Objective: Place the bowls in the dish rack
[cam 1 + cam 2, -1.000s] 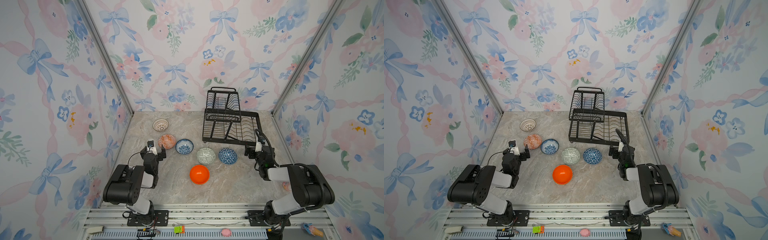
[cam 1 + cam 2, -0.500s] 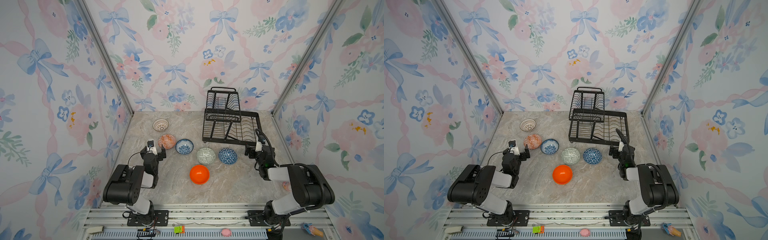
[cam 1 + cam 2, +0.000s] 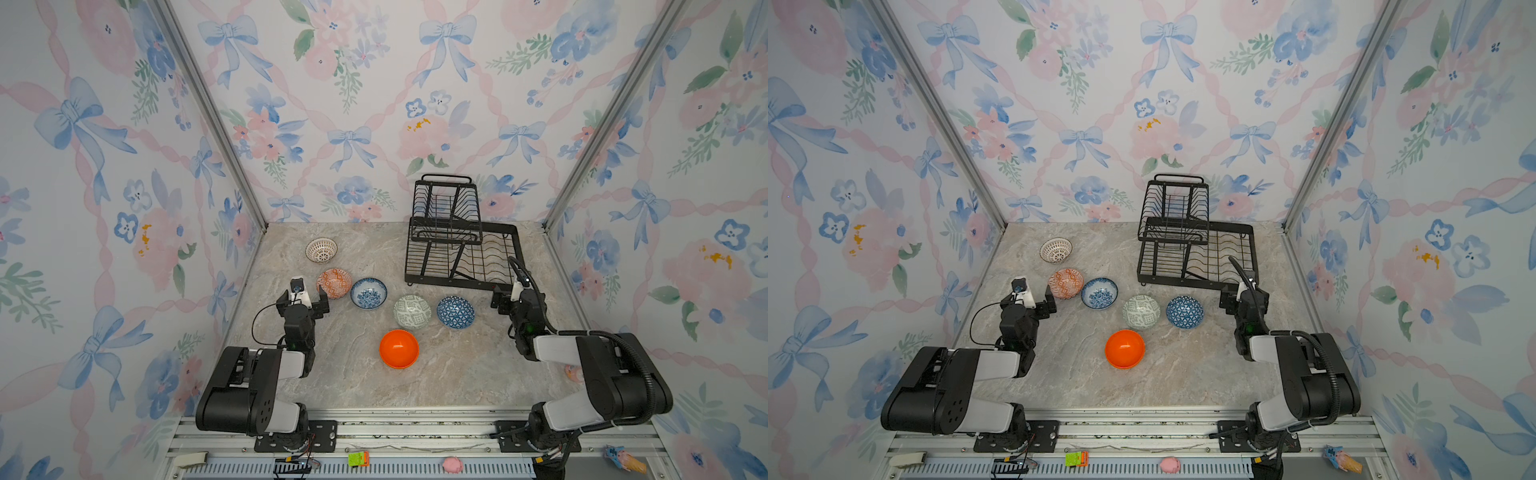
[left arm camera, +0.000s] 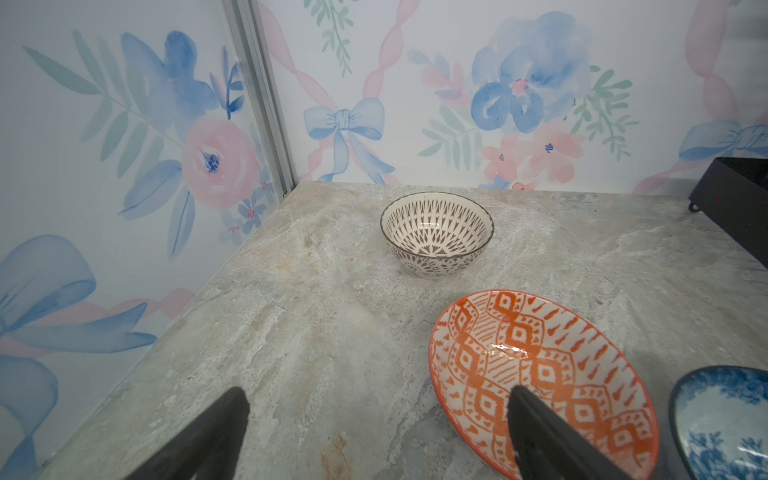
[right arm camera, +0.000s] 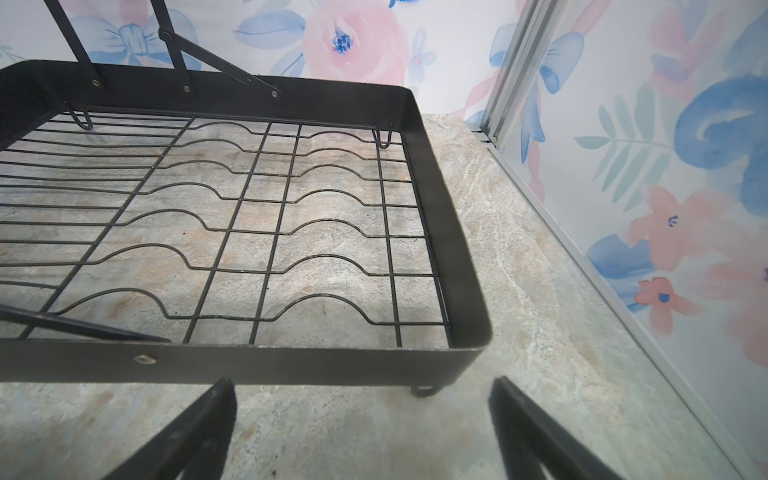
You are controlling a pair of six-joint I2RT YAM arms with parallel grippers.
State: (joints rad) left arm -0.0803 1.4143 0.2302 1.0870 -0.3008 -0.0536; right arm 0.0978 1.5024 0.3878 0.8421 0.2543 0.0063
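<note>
Six bowls point(image 3: 412, 311) mouths up, dish rack point(image 3: 446, 240) lying crosswise

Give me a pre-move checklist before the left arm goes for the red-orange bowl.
1. Jaws of left gripper open, holding nothing: ok.
2. Jaws of right gripper open, holding nothing: ok.
3. The red-orange bowl sits upright on the table, next to the left gripper: ok.
4. The near finger is clear of that bowl's rim: ok, as it is well above the rim.
5. The dish rack has no bowl in it, so its slots are free: ok.
</note>
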